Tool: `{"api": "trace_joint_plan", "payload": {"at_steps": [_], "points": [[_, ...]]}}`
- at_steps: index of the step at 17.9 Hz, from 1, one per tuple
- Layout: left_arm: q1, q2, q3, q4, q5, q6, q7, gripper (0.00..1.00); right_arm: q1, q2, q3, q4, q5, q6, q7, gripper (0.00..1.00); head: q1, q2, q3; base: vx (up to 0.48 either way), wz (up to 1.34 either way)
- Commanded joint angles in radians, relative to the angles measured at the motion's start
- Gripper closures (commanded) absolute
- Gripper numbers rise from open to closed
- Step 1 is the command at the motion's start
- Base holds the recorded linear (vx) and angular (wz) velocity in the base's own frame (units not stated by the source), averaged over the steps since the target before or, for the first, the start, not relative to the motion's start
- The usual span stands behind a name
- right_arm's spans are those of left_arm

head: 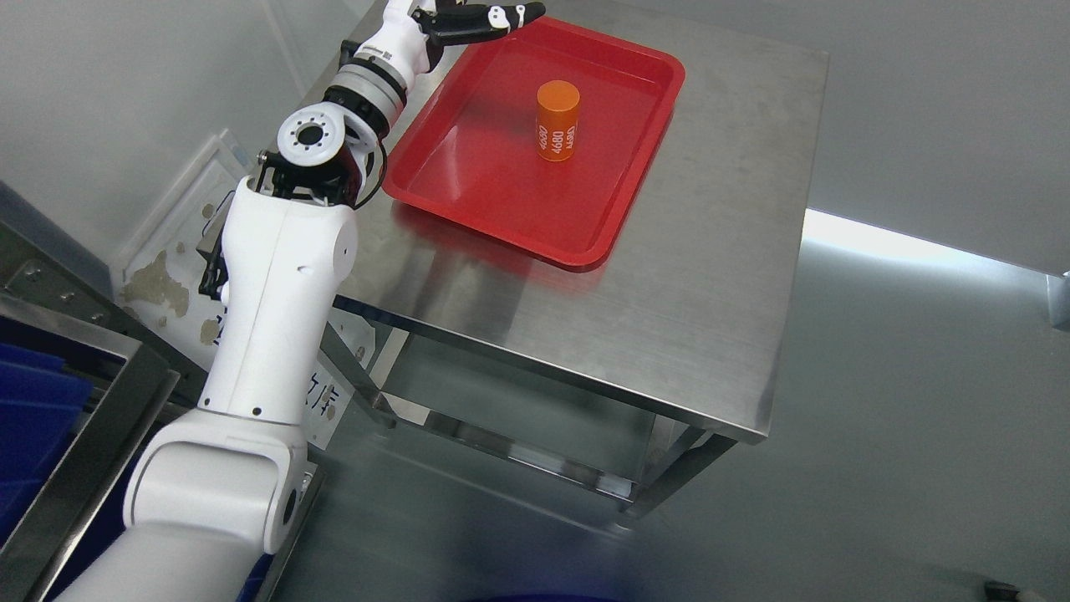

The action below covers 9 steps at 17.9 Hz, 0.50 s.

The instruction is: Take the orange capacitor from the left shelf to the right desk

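An orange cylindrical capacitor point(557, 120) with white print stands upright in the red tray point(468, 180) on the steel desk point(710, 276). My left arm reaches up from the lower left, and my left hand point(489, 18) hovers over the tray's far left corner at the top edge of the picture. Its fingers are spread and hold nothing. The hand is well apart from the capacitor, up and to its left. The right arm does not show.
A metal shelf frame point(92, 418) with blue bins point(33, 418) stands at the lower left. A worn white panel point(180, 242) leans behind my arm. Grey floor surrounds the desk, with a lower shelf point(518, 410) under its top.
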Motion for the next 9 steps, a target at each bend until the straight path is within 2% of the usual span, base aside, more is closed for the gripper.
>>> {"api": "trace_joint_plan", "payload": {"at_steps": [1,3,6,9], "points": [[0.244,0.018,0.218,-0.446,0.001,0.025,-0.013,0.00,0.023,-0.017,-0.011,-0.017,0.006,0.000,0.000,0.00,0.0000,0.000,0.000,0.000,0.00],[0.305,0.018,0.246,-0.535,0.001,0.032,-0.014,0.00,0.023,-0.017,-0.011,-0.017,0.006,0.000,0.000,0.00,0.0000,0.000,0.000,0.000,0.00],[0.369,0.018,0.281,-0.547,0.001,0.017,-0.011,0.00,0.023,-0.017,-0.011,-0.017,0.006,0.000,0.000,0.00,0.0000,0.000,0.000,0.000,0.00],[0.400,0.018,0.292,-0.547,0.001,-0.042,-0.013,0.00,0.023,-0.017,-0.011,-0.017,0.006,0.000,0.000,0.00,0.0000,0.000,0.000,0.000,0.00]]}}
